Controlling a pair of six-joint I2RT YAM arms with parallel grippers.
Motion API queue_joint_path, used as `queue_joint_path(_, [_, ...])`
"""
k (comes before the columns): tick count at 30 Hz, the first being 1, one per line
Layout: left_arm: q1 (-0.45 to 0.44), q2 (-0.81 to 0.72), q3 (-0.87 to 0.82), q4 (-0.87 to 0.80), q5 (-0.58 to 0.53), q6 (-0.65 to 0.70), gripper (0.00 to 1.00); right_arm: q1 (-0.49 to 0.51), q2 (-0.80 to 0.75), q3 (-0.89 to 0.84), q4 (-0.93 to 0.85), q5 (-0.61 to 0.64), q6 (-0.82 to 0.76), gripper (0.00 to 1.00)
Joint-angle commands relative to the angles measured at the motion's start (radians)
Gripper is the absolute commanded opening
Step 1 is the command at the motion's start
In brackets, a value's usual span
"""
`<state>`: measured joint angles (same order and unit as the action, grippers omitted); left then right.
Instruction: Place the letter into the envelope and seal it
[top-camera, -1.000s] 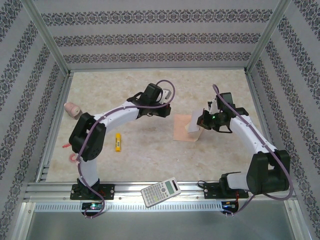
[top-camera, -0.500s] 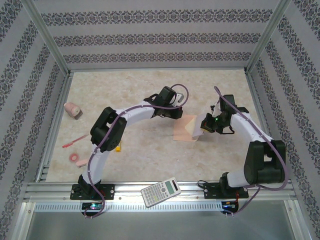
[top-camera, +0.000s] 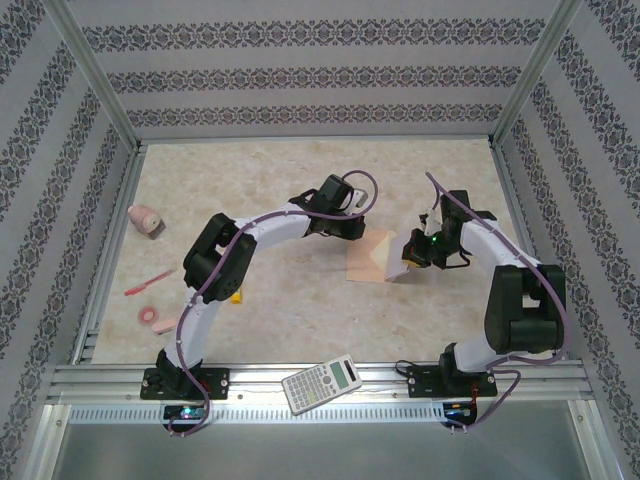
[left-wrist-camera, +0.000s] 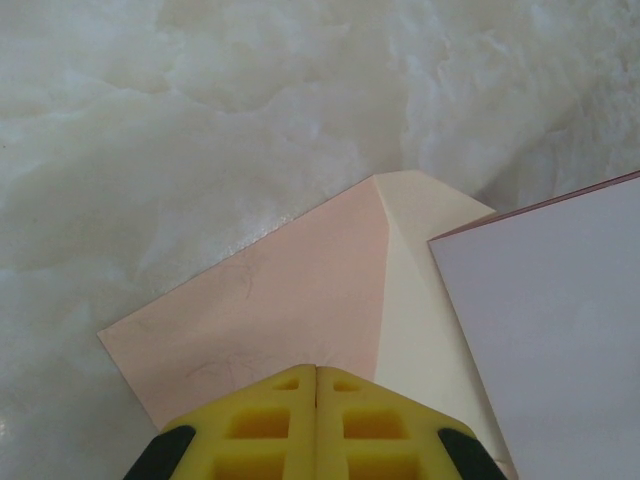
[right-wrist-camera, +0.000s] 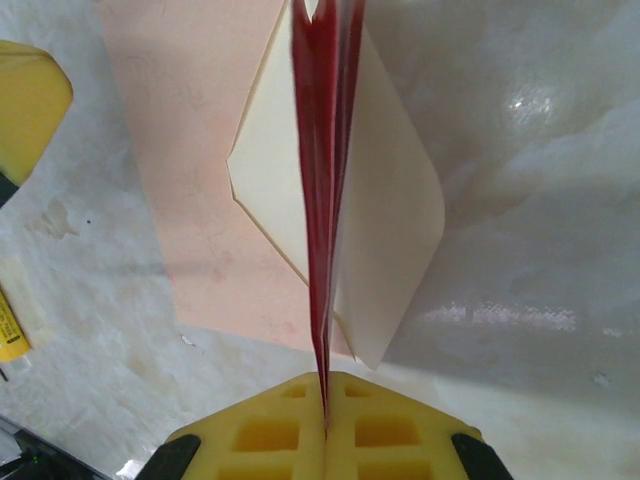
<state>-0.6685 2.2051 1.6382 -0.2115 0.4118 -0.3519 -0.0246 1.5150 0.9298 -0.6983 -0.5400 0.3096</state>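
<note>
On the bench's middle, right pincer (right-wrist-camera: 325, 385): pressed together on the letter (right-wrist-camera: 322, 200), pinching the red-edged sheet upright, seen edge-on.
Beside it, left pincer (left-wrist-camera: 316, 378): shut tight, nothing between its fingers, tips over the envelope (left-wrist-camera: 270, 300) at its left edge; contact unclear.
Letter: just above the opened flap (right-wrist-camera: 392, 215).
Envelope: flat on the bench (left-wrist-camera: 200, 120), flap toward the right.
Near edge, calculator (top-camera: 322, 383): well apart.

left arm (top-camera: 262, 228) swung out rightwards, left claw (left-wrist-camera: 317, 380) now at the envelope (left-wrist-camera: 270, 300), right arm's elbow (top-camera: 525, 305) still well out to the right of the letter (right-wrist-camera: 322, 150), red pen (top-camera: 148, 281) and tape roll (top-camera: 148, 315) uncovered
</note>
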Motion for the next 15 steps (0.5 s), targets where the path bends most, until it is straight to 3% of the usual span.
queue_joint_path(1, [-0.014,0.021,-0.017,-0.003,0.016,-0.007,0.0,-0.012,0.016,0.033,-0.012,-0.021,-0.029,0.0])
queue_joint_path(15, [-0.014,0.045,-0.047,-0.017,0.005,0.011,0.0,-0.025,0.034,0.066,-0.023,-0.031,-0.052,0.0])
